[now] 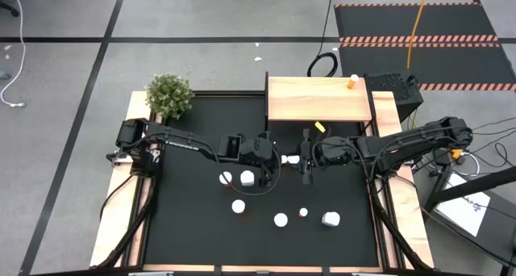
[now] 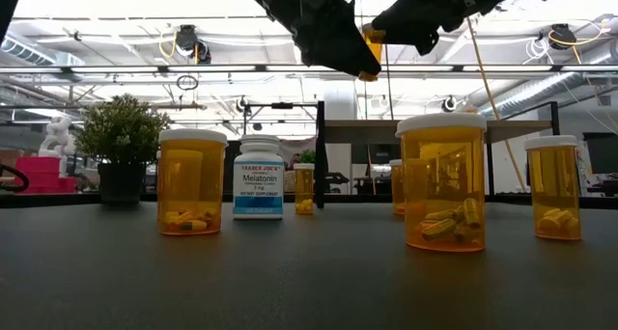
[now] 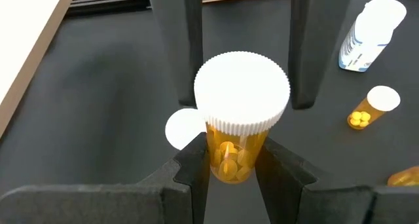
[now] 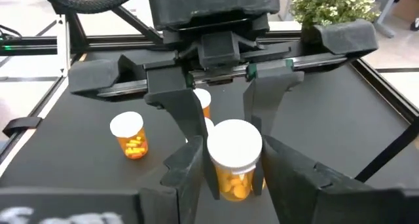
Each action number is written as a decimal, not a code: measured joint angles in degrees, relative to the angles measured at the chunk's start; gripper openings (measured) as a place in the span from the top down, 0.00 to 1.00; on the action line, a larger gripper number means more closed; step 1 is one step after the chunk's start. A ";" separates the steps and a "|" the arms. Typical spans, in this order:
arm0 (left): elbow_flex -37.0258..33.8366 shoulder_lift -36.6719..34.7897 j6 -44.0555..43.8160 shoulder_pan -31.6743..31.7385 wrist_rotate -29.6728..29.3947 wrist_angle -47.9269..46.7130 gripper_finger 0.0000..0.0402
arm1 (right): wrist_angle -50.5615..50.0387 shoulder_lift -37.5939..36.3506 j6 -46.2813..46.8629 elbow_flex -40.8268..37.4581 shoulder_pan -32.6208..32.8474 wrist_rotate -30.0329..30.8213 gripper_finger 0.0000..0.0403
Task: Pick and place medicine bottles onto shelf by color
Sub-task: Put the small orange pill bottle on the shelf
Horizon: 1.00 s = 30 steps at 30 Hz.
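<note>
Nearest the low camera: amber bottles and a white one, rigid ribbed-cap cylinders, upright on the matte black table. Mid-table, aloft, left hand clamps one amber bottle; right hand brackets the same bottle, apparently a handover toward the pale wood shelf at far right, which carries one bottle.

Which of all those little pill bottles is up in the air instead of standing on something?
The orange white-capped bottle between the two arms, above the mat's middle. The left claw grips it and the right claw brackets it; every other bottle stands on the mat or shelf.
</note>
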 joint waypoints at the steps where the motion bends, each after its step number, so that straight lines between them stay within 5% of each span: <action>1: 0.00 0.00 -0.11 0.00 0.00 0.00 0.72 | -0.03 0.27 -0.34 0.00 -0.01 -0.01 0.65; 30: 0.00 0.00 -0.09 0.01 -0.04 -0.26 0.72 | 1.14 0.97 -1.44 -0.02 -0.06 0.01 0.69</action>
